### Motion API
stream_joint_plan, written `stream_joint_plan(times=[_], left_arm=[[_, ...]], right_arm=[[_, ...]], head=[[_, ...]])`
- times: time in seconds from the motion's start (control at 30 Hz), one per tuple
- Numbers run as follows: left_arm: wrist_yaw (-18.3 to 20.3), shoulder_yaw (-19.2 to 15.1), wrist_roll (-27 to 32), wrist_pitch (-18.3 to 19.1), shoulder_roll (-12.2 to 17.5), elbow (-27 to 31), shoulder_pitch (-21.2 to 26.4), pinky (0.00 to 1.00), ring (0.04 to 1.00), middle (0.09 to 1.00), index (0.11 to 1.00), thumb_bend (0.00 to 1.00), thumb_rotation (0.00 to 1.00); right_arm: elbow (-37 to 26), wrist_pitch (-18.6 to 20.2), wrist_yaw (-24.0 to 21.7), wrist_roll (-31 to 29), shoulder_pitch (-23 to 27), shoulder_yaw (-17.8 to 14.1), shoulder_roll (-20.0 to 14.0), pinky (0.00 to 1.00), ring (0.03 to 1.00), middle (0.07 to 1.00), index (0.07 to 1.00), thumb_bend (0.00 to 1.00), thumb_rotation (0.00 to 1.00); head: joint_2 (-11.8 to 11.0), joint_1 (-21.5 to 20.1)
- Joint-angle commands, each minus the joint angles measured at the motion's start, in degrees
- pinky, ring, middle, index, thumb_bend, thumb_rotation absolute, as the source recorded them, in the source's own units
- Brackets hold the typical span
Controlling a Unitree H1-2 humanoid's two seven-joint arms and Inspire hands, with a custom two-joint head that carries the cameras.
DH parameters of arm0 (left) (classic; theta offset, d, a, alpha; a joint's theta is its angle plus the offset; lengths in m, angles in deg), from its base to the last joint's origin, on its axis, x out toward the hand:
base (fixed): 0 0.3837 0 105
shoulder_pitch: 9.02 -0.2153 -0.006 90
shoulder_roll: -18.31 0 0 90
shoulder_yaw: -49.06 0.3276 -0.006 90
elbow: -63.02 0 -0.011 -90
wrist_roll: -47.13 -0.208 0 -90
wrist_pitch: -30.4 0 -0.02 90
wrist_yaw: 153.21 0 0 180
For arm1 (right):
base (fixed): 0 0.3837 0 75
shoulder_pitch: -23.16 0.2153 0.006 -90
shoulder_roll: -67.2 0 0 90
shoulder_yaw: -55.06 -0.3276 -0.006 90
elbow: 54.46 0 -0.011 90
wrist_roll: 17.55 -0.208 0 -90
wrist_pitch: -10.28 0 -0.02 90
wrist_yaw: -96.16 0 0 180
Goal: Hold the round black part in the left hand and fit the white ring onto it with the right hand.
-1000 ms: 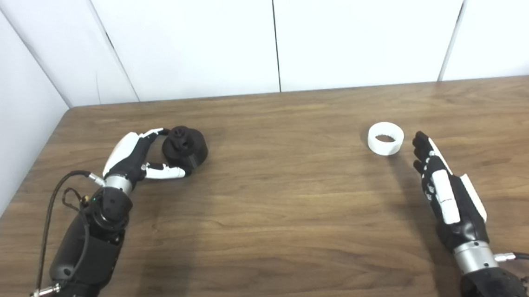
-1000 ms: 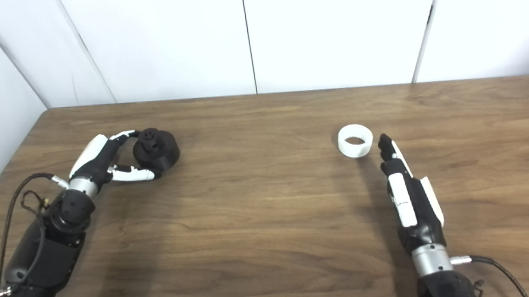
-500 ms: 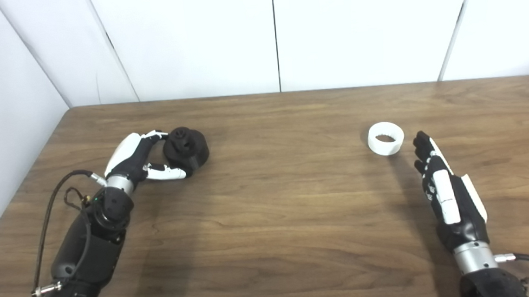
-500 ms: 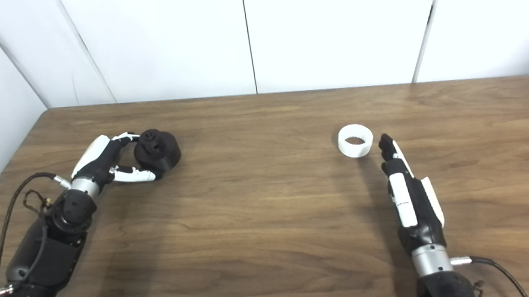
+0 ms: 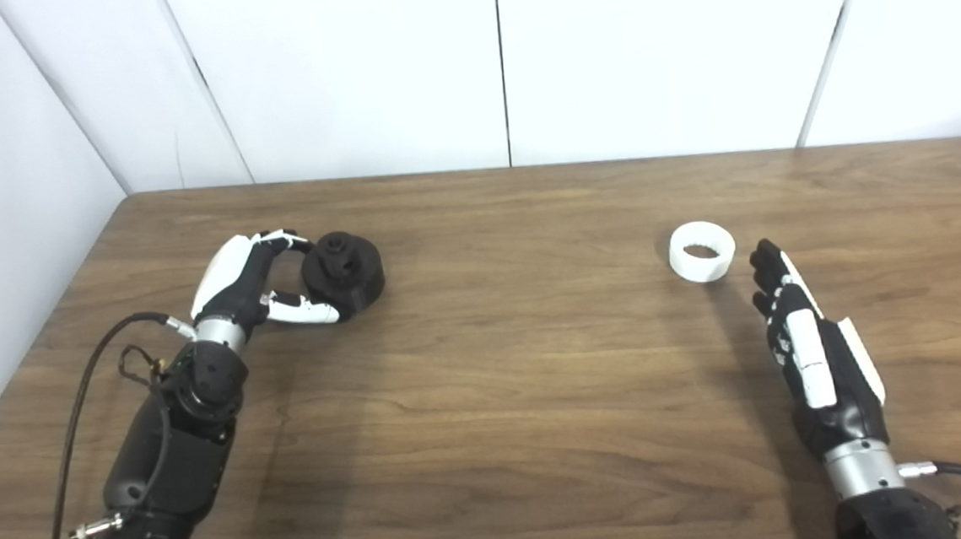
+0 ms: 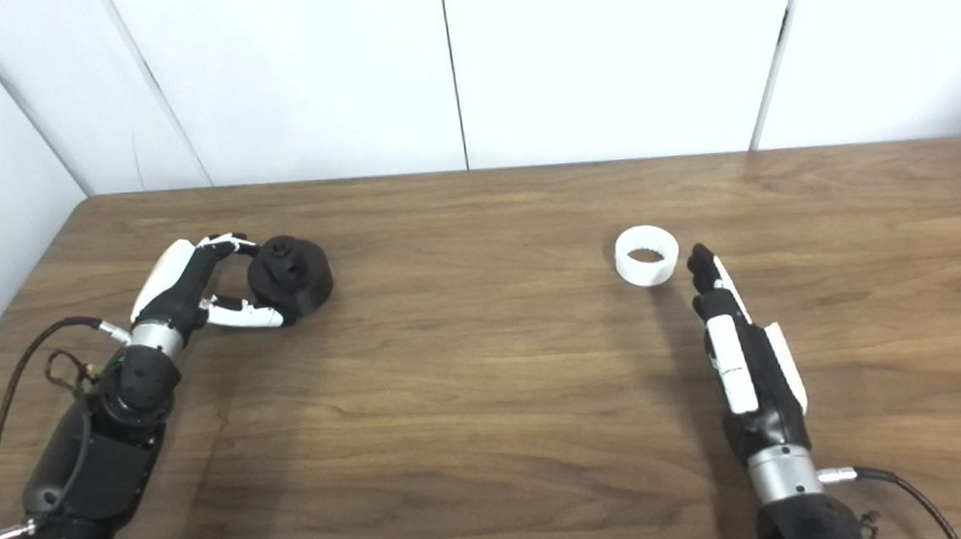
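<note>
Curling around the near-left flank of the round black part (image 5: pixel 342 267), the fingers (image 5: pixel 282 237) of the left hand (image 5: pixel 246 279) arc over its far side while the white-tipped thumb lies along its near side, both at or very close to its rim; whether they actually grip it cannot be told. The part sits on the wooden worktop (image 5: pixel 504 361) at the left of the frame, a raised hub with a dark bore on top, and it rests on the wood rather than in the air. Across at the right of the frame, the right hand (image 5: pixel 808 352) lies flat and extended, fingers straight, close together and holding nothing. Its fingertips point toward the upper left, stopping just short of the white ring (image 5: pixel 702 251), which lies on the worktop just beyond and left of them, untouched, its open bore facing up. Ring and black part lie well apart, with bare wood between. White wall panels (image 5: pixel 499 57) stand behind the worktop's far edge.
</note>
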Motion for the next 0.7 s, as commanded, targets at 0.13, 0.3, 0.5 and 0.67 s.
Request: stream_joint_plan(times=[0.13,0.3,0.5,0.67], left_arm=[[-2.8,-0.8,-0.3,-3.2,1.2,0.2,2.2,1.00,0.986,0.904,0.640,0.80,0.17],[-2.5,-0.7,-0.7,-2.4,0.8,0.8,2.0,0.99,0.984,0.905,0.653,0.80,0.16],[-1.0,-0.1,-0.7,-1.5,0.7,2.7,1.2,0.95,0.980,0.905,0.659,0.80,0.16],[0.6,0.9,-0.9,0.2,0.3,5.5,-0.1,0.96,0.987,0.907,0.658,0.82,0.17]], right_arm=[[0.5,-0.8,0.0,0.1,-2.1,0.6,0.5,1.00,1.000,0.967,0.968,0.56,1.00],[0.4,-0.5,0.0,0.1,-2.1,0.6,0.5,1.00,1.000,0.963,0.971,0.57,1.00],[0.0,-0.1,-0.1,-0.1,-1.9,0.7,0.5,1.00,1.000,0.966,0.976,0.57,1.00],[-0.4,0.6,0.1,0.1,-1.8,0.7,0.6,1.00,1.000,0.967,0.977,0.58,1.00]], head=[[0.1,0.0],[0.1,0.0],[0.6,0.0],[0.9,-0.1]])
